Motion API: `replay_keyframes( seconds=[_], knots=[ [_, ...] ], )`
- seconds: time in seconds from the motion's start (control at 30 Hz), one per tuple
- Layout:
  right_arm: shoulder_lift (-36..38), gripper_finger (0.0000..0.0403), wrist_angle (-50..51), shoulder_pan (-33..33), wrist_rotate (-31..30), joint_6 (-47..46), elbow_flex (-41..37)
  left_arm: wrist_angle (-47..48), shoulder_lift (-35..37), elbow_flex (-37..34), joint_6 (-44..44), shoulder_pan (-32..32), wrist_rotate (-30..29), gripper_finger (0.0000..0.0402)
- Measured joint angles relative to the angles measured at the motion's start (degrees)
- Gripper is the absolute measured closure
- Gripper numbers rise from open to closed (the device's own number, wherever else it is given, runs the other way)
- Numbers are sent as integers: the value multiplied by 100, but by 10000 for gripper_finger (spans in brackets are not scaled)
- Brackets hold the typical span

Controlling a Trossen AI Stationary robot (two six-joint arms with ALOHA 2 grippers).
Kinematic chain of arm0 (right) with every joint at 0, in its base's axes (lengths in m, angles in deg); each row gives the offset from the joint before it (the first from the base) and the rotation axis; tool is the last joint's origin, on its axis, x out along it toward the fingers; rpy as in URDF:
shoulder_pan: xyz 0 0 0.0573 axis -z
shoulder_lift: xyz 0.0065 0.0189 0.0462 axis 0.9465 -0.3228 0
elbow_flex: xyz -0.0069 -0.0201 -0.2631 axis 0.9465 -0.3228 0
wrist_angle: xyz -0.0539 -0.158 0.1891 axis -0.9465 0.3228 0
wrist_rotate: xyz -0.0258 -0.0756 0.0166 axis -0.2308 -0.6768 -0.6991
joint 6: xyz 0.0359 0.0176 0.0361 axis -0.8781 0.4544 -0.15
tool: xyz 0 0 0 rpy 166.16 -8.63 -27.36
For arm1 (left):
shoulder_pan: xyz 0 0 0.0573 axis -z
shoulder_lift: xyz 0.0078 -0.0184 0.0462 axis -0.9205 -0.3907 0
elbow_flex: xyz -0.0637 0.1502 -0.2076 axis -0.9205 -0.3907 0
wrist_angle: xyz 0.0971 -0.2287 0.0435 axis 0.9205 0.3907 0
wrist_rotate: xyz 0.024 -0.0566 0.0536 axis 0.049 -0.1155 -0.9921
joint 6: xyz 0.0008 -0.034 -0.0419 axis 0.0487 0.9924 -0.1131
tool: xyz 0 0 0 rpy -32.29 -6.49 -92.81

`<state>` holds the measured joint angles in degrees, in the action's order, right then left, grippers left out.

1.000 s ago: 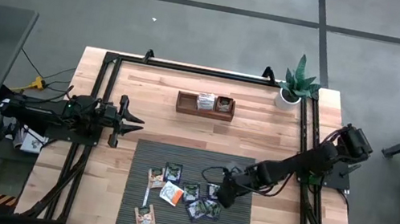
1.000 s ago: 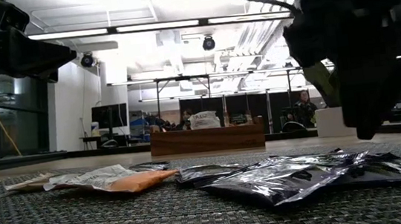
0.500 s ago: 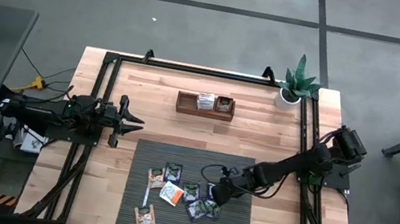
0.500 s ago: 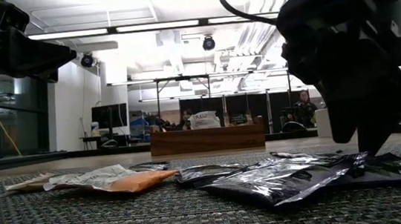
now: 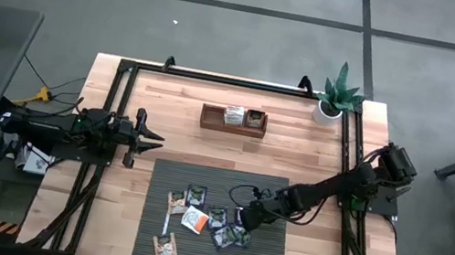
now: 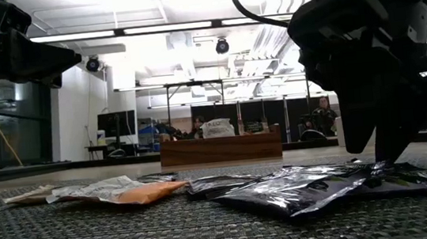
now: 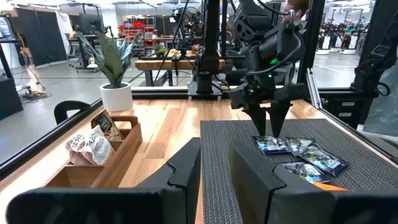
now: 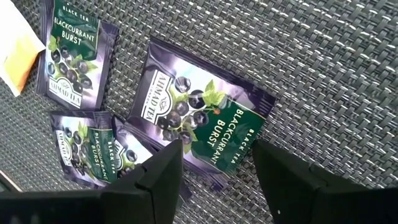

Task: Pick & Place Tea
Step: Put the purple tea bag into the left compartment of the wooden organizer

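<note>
Several small tea sachets [image 5: 203, 221], dark, orange and tan, lie flat and scattered on a dark woven mat [image 5: 164, 177]. My right gripper [image 5: 241, 221] points steeply down over the right side of the pile, open. Its fingers stand on either side of a dark "Blackcurrant Burst" sachet [image 8: 199, 121], which lies flat and overlaps another dark sachet [image 8: 93, 149]. The same gripper [image 7: 267, 132] shows in the left wrist view with its tips just at the sachets. My left gripper [image 5: 154, 141] waits level at the table's left, open and holding nothing. My right gripper comes from above, slanting down, with one fingertip [image 6: 388, 157] low at the dark sachet's top [image 6: 339, 182]. I cannot tell whether it touches the sachet. The sachet lies flat on the mat.
A wooden box [image 5: 233, 119] with a few packets stands at the far middle of the table. A potted plant [image 5: 339, 98] is at the far right corner. An orange sachet [image 6: 142, 192] lies left of the dark ones. Black frame rails run along both sides.
My right gripper has rolled about its own axis and sunk a little toward the dark sachets, staying open. The sachets have kept their places.
</note>
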<state>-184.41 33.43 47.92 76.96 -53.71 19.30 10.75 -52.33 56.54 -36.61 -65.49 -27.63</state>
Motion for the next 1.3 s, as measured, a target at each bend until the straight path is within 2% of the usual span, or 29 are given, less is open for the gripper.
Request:
replay_keyframes(
  seconds=[0.4, 0.73, 1.3],
  knots=[
    [-43, 210, 41, 126, -429, 165, 1, 1, 0, 2, 0, 0, 0, 319],
    [-208, 215, -10, 149, -398, 288, 20, 1, 1, 2, 0, 1, 0, 319],
    [-223, 356, 88, 225, -457, 695, 4, 1, 0, 1, 1, 1, 0, 319]
  ],
)
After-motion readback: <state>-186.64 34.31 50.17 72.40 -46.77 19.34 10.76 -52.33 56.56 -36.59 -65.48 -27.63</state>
